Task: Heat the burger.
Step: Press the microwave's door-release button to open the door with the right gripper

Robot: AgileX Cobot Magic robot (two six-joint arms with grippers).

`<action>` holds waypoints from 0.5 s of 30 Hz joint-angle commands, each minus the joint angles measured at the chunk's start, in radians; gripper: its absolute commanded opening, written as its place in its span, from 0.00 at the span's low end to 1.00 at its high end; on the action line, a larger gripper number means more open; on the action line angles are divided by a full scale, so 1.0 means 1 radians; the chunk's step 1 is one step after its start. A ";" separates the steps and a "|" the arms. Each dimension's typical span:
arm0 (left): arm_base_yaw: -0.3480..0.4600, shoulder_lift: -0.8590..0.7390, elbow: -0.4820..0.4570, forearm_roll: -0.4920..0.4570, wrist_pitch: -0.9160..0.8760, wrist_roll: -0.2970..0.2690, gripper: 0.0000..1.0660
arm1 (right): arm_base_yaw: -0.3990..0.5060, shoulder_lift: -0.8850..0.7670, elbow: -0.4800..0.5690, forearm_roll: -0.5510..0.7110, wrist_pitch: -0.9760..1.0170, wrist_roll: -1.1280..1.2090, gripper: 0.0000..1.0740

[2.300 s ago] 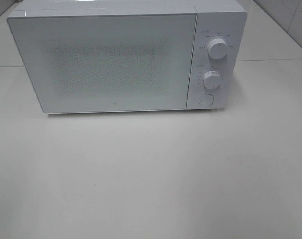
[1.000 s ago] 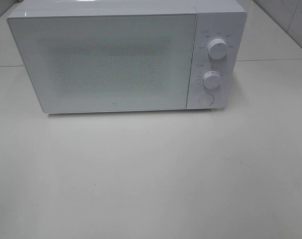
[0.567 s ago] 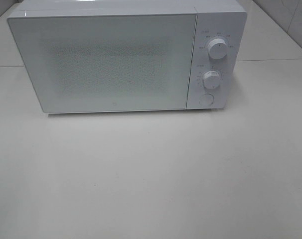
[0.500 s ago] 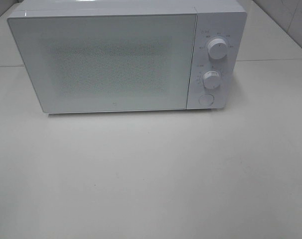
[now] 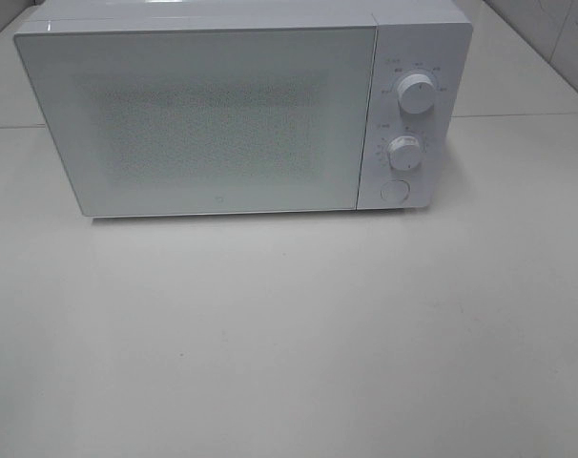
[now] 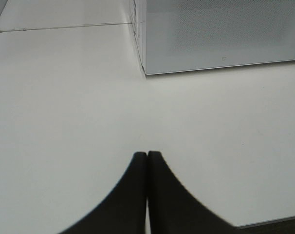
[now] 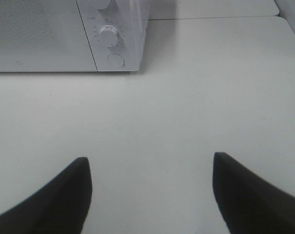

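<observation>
The burger is out of view in every frame. A white microwave stands at the back of the table with its door closed; the frosted door hides what is inside. Neither gripper appears in the high view. In the left wrist view my left gripper is shut, its two black fingers pressed together over bare table, well in front of the microwave. In the right wrist view my right gripper is open with nothing between its fingers, hovering over the table in front of the microwave's control panel.
The microwave's panel carries an upper knob, a lower knob and a round button. A seam runs across the white tabletop behind the microwave's front. A tiled wall rises at the back right.
</observation>
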 commanded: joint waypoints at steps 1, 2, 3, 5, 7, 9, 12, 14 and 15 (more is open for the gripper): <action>0.001 -0.023 0.004 0.002 -0.015 -0.001 0.00 | -0.006 -0.026 0.004 -0.002 -0.017 -0.011 0.62; 0.001 -0.023 0.004 0.002 -0.015 -0.001 0.00 | -0.006 -0.026 0.004 -0.002 -0.017 -0.011 0.62; 0.001 -0.023 0.004 0.002 -0.015 -0.001 0.00 | -0.006 -0.026 0.004 -0.002 -0.017 -0.011 0.62; 0.001 -0.023 0.004 0.002 -0.015 -0.001 0.00 | -0.006 -0.026 0.004 -0.002 -0.017 -0.011 0.62; 0.001 -0.023 0.004 0.002 -0.015 -0.001 0.00 | -0.006 -0.026 0.004 -0.002 -0.017 -0.011 0.62; 0.001 -0.023 0.004 0.002 -0.015 -0.001 0.00 | -0.006 -0.026 0.004 -0.002 -0.017 -0.011 0.62; 0.001 -0.023 0.004 0.002 -0.015 -0.001 0.00 | -0.006 -0.026 0.004 -0.002 -0.018 -0.011 0.62; 0.001 -0.023 0.004 0.002 -0.015 -0.001 0.00 | -0.006 -0.025 -0.002 -0.002 -0.025 -0.011 0.62; 0.001 -0.023 0.004 0.002 -0.015 -0.001 0.00 | -0.006 -0.019 -0.011 -0.002 -0.037 -0.011 0.62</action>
